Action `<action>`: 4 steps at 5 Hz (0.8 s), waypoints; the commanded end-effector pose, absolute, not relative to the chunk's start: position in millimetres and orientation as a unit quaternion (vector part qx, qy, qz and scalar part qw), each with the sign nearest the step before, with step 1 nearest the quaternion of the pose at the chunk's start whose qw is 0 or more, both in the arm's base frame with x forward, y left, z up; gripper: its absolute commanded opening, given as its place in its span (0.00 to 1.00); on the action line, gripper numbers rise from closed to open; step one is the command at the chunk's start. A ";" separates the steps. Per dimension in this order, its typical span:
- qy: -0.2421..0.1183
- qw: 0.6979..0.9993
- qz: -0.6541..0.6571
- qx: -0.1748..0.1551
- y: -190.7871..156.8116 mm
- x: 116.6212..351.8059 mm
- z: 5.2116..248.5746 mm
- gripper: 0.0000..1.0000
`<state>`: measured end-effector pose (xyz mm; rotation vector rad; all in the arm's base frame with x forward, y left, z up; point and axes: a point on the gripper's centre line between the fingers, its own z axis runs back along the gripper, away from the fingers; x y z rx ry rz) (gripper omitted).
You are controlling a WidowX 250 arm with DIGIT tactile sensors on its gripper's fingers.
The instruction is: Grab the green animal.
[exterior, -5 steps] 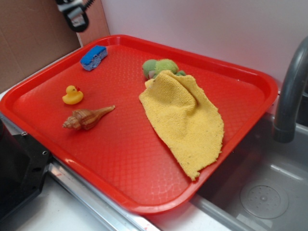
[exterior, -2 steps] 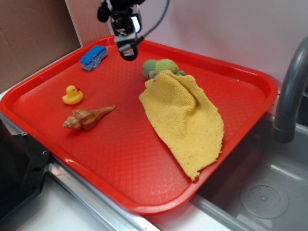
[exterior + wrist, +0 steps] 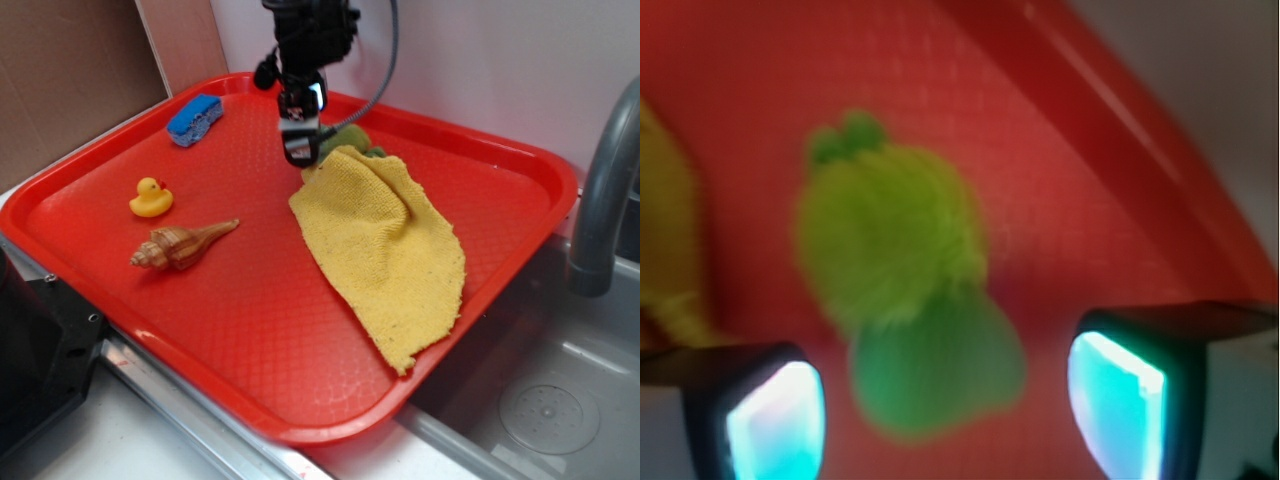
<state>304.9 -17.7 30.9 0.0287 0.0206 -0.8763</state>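
Wrist view: claw (image 3: 945, 410) spread wide and empty above the green animal (image 3: 890, 250), not touching

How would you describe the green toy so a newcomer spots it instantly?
Start at the red tray beside the sink, then go to its far edge, where the yellow cloth ends. The green toy sits at that cloth's far corner, under the gripper. It is the only fuzzy green thing there.

Red tray (image 3: 250, 330) beside sink (image 3: 540, 400): yellow cloth (image 3: 385, 245) at centre, blue sponge at 10 o'clock, yellow duck (image 3: 150, 198) and seashell (image 3: 180, 245) at 9 o'clock; grey faucet (image 3: 605, 190) at 3 o'clock
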 end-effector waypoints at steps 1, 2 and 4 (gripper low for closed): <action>-0.018 0.892 -0.450 0.035 -33.7 310.5 39.1 0.00; -0.024 0.906 -0.423 0.024 -26.6 308.1 52.6 0.00; -0.011 0.966 -0.250 0.059 -2.5 281.7 120.5 0.00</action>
